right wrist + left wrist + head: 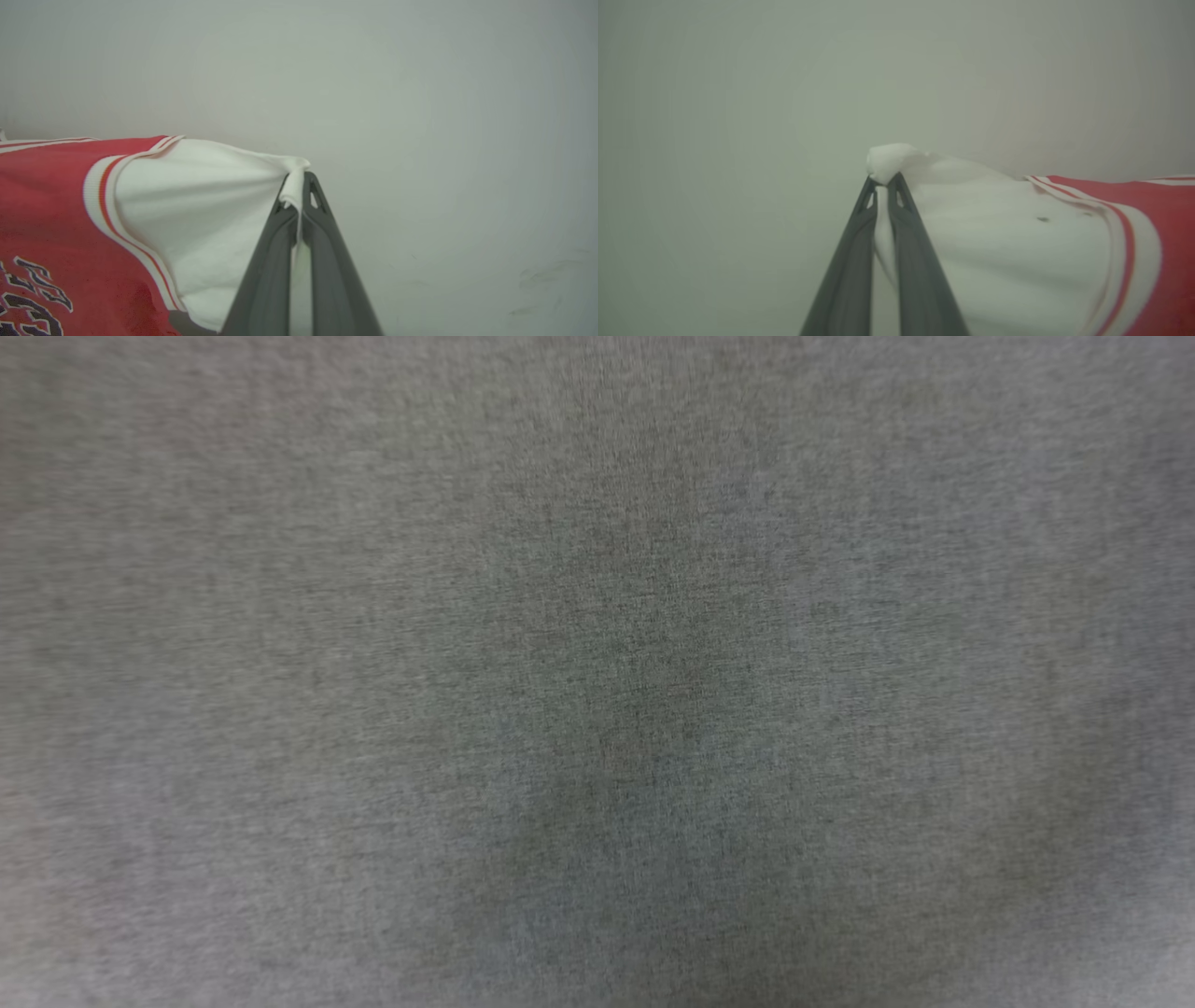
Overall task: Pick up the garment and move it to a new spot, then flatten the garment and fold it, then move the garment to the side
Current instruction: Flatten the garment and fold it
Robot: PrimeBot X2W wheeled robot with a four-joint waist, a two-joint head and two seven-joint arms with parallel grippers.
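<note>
left gripper (884, 179): fingers clamped on white sleeve (994, 233) of red jersey (1157, 205), frame centre
right gripper (299, 184): fingers clamped on other sleeve (196, 200)
done: pickup, seemingly
left: placing, flattening, folding, moving aside

The garment (1008, 242) is a red jersey with short white sleeves, a red-and-white striped band where each sleeve meets the body; in the left wrist view one sleeve lies at the lower right, its tip bunched into a small knob at centre, pinched in the left hand (883, 181); in the right wrist view the other sleeve stretches taut from lower left to centre, its tip clamped in the right hand (299, 182); black-and-white lettering shows at bottom left.
</note>
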